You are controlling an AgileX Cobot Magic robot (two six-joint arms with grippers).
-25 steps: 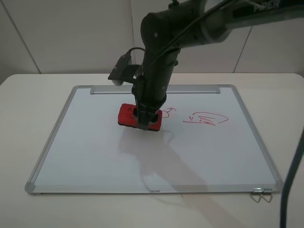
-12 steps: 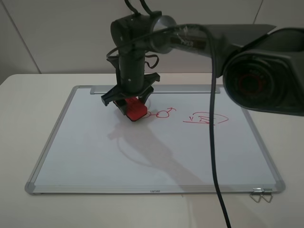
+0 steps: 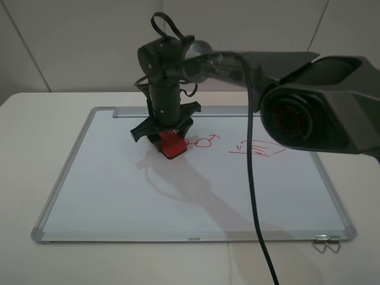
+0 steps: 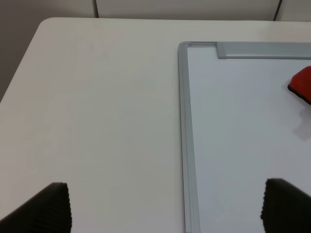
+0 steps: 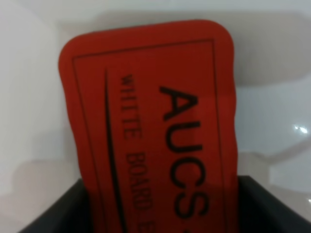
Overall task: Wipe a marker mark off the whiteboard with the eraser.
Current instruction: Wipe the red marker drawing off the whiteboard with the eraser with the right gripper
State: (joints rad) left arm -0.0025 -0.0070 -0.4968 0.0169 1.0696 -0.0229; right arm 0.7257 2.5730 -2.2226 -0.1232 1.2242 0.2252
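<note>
edged a bit toward the marker mark (image 3: 202, 142), right gripper (image 3: 168, 138) clamped on the eraser (image 3: 174, 146), mark just at 3 o'clock

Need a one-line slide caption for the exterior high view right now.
The right gripper holds the eraser over the whiteboard, beside the spectacle-shaped marker mark.

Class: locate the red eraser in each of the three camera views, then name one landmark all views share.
Exterior high: eraser left of centre, under the arm.
Left wrist: a red corner at the frame's edge.
Right wrist: fills the picture.
Shared landmark: the whiteboard.
</note>
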